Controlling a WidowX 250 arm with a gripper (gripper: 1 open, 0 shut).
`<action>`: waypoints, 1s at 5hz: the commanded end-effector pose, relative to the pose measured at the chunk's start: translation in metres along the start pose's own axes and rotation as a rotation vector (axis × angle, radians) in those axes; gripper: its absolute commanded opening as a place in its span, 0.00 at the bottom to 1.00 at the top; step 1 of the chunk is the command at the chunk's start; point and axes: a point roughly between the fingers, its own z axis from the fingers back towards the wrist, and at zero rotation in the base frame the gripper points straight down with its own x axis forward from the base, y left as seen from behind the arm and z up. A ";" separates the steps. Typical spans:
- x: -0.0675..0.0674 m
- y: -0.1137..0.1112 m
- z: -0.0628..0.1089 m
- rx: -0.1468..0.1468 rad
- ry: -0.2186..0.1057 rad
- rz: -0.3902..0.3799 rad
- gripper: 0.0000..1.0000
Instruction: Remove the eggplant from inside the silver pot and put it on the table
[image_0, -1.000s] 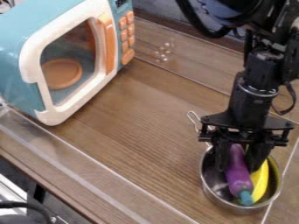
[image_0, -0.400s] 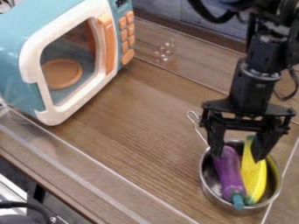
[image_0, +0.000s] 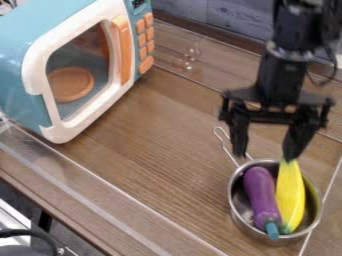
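Note:
The purple eggplant (image_0: 262, 197) lies inside the silver pot (image_0: 241, 214) at the lower right, its teal stem end toward the front rim. A yellow corn-like toy (image_0: 291, 193) lies beside it in the same pot. My gripper (image_0: 267, 146) hangs above the pot's back rim, pointing straight down, its two fingers spread wide with nothing between them. It touches neither toy. The pot's thin wire loop handle (image_0: 222, 137) sticks out toward the back left. The brown wood-grain table (image_0: 147, 140) lies all around the pot.
A teal and white toy microwave (image_0: 74, 60) with its door closed stands at the back left. The table's front edge runs diagonally along the lower left. Dark cables hang at the top right behind the arm.
The gripper was down inside the pot around the eggplant; it has opened wide and risen up and slightly left. The eggplant stayed in the pot.

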 end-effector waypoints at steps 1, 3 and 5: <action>0.005 0.010 0.024 -0.044 -0.055 -0.094 1.00; 0.001 0.006 0.012 -0.031 -0.061 -0.223 1.00; -0.007 0.011 0.009 -0.009 -0.064 -0.392 1.00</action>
